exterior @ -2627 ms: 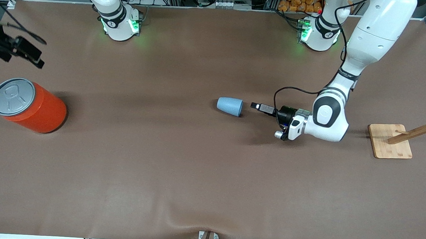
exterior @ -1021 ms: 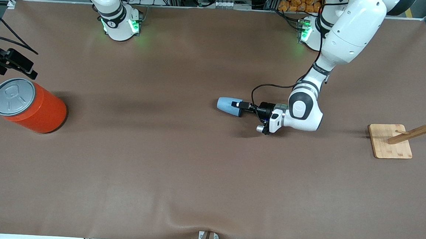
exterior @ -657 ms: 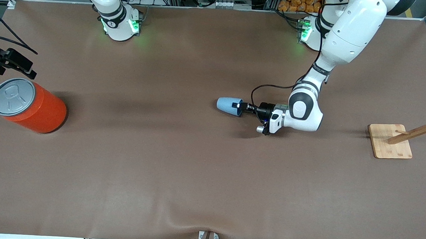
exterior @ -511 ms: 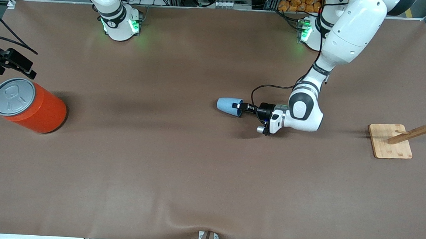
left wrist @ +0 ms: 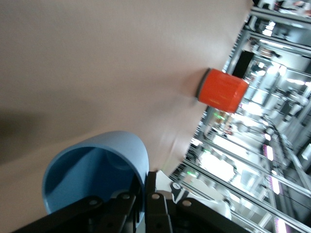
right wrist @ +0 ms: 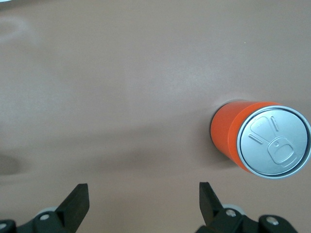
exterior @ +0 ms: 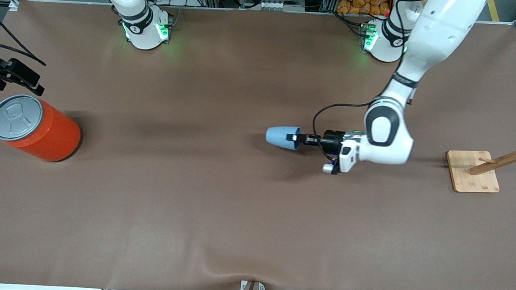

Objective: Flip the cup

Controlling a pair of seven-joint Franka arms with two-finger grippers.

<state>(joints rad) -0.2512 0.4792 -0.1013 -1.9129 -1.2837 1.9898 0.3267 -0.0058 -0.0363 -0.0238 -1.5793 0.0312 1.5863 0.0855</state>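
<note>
The light blue cup is held on its side in the air above mid-table, mouth toward the left arm's end. My left gripper is shut on its rim, one finger inside the mouth and one outside. In the left wrist view the cup shows its deeper blue inside just ahead of the left gripper. My right gripper waits, open and empty, over the table by the orange can; in the right wrist view the right gripper has its fingers wide apart.
A big orange can with a grey lid stands at the right arm's end; it also shows in the right wrist view and the left wrist view. A wooden peg rack stands at the left arm's end.
My left gripper reached the cup, shut on its rim, and has now shifted it slightly toward the front camera and the left arm's end. The right arm has barely moved.
</note>
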